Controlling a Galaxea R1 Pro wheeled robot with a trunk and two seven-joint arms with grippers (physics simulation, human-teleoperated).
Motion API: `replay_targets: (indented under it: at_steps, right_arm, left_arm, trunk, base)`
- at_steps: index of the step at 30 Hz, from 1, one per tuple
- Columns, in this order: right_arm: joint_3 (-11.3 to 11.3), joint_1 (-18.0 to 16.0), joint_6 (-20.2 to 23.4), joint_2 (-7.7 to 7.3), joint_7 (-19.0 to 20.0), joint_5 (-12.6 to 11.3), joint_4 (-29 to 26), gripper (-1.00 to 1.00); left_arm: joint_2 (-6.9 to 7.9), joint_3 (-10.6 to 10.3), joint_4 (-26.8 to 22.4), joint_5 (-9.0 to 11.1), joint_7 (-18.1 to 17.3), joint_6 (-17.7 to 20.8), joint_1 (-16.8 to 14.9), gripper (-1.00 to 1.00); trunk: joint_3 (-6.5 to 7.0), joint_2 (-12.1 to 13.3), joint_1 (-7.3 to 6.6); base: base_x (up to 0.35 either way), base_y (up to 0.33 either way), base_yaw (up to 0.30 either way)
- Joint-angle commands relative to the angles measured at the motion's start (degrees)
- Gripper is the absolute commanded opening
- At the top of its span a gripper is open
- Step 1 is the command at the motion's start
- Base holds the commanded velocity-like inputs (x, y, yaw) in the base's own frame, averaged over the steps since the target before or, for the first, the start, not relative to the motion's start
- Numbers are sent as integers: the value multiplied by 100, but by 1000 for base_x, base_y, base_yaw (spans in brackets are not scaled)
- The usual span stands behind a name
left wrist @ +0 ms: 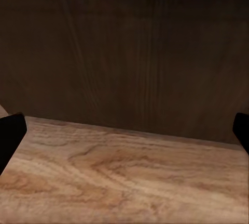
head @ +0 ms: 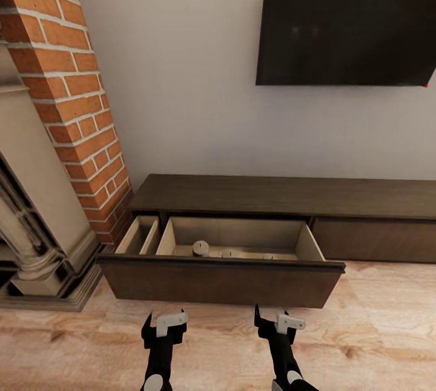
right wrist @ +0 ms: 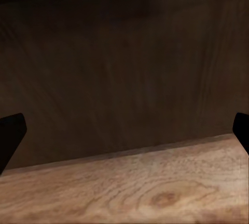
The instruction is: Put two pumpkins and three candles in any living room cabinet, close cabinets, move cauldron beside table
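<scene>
Both grippers low in frame, left (head: 162, 325) and right (head: 274, 322) — jaws spread wide, holding nothing, pointed at the dark drawer front (head: 221, 282). Cabinet (head: 284, 197) mid-frame under the TV (head: 348, 19); its drawer is pulled out with three candles (head: 200, 249) inside. Brick column (head: 69, 82) upper left.

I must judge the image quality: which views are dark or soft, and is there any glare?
Head view: evenly lit, no glare; the open drawer shades the candles slightly. Left wrist view: the drawer front is dim, the floor soft. Right wrist view: likewise dark and blurred, fingers plain black.
</scene>
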Motion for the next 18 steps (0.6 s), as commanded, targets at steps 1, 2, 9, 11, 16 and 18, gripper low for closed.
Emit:
replay_targets:
  at_steps: [1,2,9,11,16,18]
  right_arm:
    - [50,-5,-13,-2,-47,-13,2,100]
    - [50,-5,-13,-5,-47,-13,4,100]
    - [50,-5,-11,-8,-47,-13,6,100]
    - [47,-5,-12,-9,-47,-13,6,100]
    - [42,-5,-13,-7,-53,-21,10,100]
    - [41,-5,-13,-8,-55,-22,10,100]
  left_arm:
    - [6,-34,1,59,28,-37,-7,100]
    - [7,-34,1,59,28,-37,-7,100]
    - [16,-34,-35,61,28,-36,-7,100]
    - [16,-34,-43,65,28,-36,-7,100]
    - [16,-1,-64,80,28,-35,-7,100]
    - [22,14,-67,109,28,-32,-7,100]
  trunk:
    - [-23,-44,21]
    - [-41,-84,43]
    - [-167,-364,197]
    - [-167,-364,197]
    - [-167,-364,197]
    - [-167,-364,197]
  base:
    - [0,0,0]
    - [0,0,0]
    - [0,0,0]
    - [0,0,0]
    - [0,0,0]
    - [13,0,0]
